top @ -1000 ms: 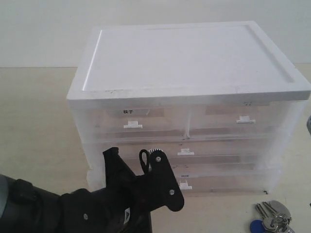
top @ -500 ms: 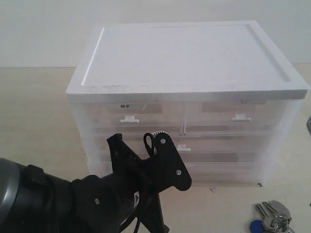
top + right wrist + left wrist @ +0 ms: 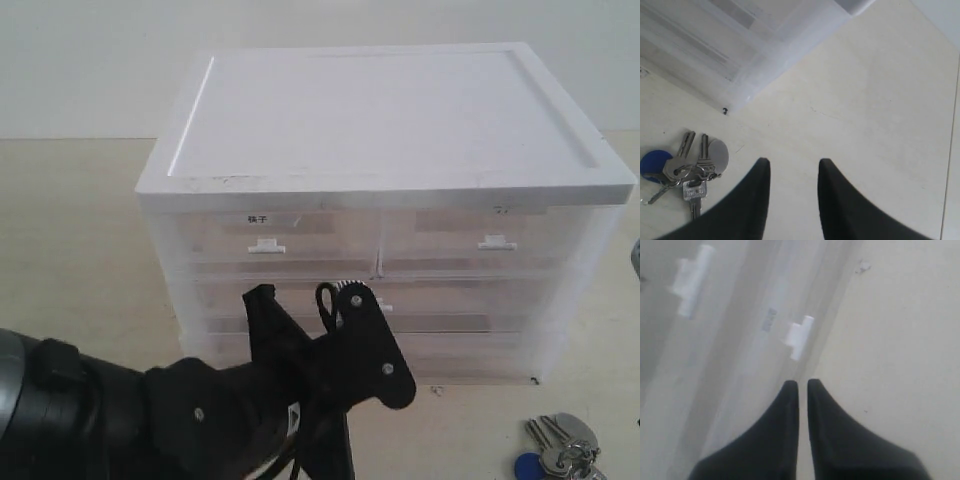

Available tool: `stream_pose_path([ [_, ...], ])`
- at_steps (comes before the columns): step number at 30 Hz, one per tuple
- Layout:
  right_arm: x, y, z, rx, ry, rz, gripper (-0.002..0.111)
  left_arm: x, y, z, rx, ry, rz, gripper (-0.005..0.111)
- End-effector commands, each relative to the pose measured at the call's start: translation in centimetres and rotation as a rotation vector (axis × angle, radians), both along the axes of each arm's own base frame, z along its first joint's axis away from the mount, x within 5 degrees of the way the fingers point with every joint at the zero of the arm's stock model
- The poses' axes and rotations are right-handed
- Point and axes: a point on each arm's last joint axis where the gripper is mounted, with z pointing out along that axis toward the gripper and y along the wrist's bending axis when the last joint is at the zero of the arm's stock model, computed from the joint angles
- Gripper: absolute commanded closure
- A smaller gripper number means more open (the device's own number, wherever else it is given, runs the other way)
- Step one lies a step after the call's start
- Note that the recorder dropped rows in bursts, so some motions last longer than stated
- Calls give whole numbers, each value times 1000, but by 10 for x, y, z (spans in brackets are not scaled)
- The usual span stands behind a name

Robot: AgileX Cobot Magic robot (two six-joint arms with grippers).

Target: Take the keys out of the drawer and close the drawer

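Note:
The keys (image 3: 560, 450) lie on the table at the front right of the cabinet, a silver bunch with a blue fob (image 3: 652, 162) and a round grey tag. The drawer (image 3: 470, 300), the translucent lowest tier, sits flush with the cabinet front. The black left arm (image 3: 200, 420) hides its white handle (image 3: 690, 285). My left gripper (image 3: 802, 382) is shut and empty, with its tips close to the lowest drawer's handle (image 3: 799, 337). My right gripper (image 3: 792, 162) hangs open over bare table beside the keys (image 3: 687, 167), holding nothing.
The white-topped plastic cabinet (image 3: 390, 110) stands mid-table, with two half-width top drawers and a lowest drawer (image 3: 480, 350) under the middle one. Its near corner (image 3: 740, 95) is close to the keys. Cream table (image 3: 880, 100) extends to the cabinet's right.
My left arm has moved right and in toward the cabinet front. The cabinet's front edge has shifted slightly back. The keys and the right gripper have not moved.

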Motion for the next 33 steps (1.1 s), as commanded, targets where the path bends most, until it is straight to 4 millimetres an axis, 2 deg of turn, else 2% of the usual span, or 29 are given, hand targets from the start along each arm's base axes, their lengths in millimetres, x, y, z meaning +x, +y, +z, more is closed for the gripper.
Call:
stream_pose_path([
  [1,0,0,2,0,-3,2,79,20,0,12,-31,-36,45,102],
  [3,0,0,2,0,-3,2,79,11,-6,10,-42,0,-4,102],
  [6,0,0,2,0,-3,2,79,-20,-24,10,-59,50,-127,102],
  [8,0,0,2,0,-3,2,79,-46,-35,16,-70,41,-218,102],
  [10,0,0,2,0,-3,2,79,-61,-43,24,-90,31,-282,102],
  [12,0,0,2,0,-3,2,79,-79,-62,36,-148,97,-407,102],
  [14,0,0,2,0,-3,2,79,-84,-88,41,-205,172,-486,102],
  [17,0,0,2,0,-3,2,79,-78,-120,28,-210,180,-495,102],
  [21,0,0,2,-2,-7,2,79,-76,-141,4,-208,238,-487,102],
  [23,1,0,4,-1,-18,4,79,-74,-145,-1,-213,246,-459,102],
  [27,0,-2,14,48,-42,1,83,-67,-141,5,-217,177,-392,102],
  [32,-8,-22,31,165,-120,3,109,-70,-107,31,-232,135,-347,102],
  [33,-9,-27,34,192,-141,3,108,-68,-97,34,-227,110,-321,102],
])
